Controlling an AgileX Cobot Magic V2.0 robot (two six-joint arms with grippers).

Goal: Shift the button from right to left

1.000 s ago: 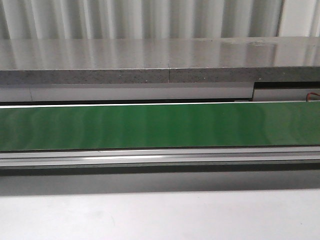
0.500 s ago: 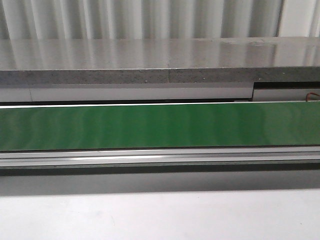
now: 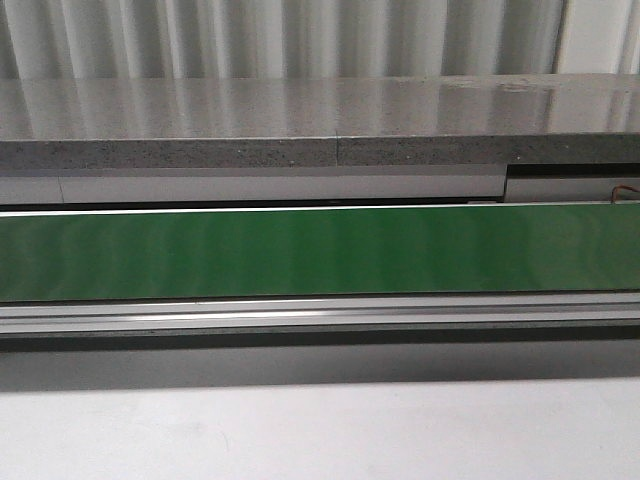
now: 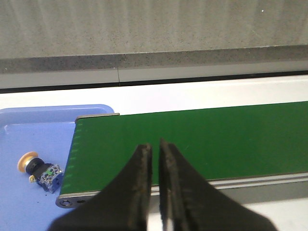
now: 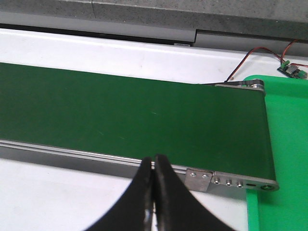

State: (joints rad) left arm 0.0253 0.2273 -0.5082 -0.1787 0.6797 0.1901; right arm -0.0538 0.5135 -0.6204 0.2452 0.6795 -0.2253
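Note:
The button, with a yellow cap, black collar and blue-grey body, lies on its side in a blue tray just past the end of the green conveyor belt in the left wrist view. My left gripper is shut and empty above the belt's near edge, apart from the button. My right gripper is shut and empty above the near rail of the belt. Neither gripper nor the button shows in the front view, only the belt.
A green tray lies past the belt's other end, with a small circuit board and wires behind it. A grey stone ledge runs behind the belt. White table lies in front.

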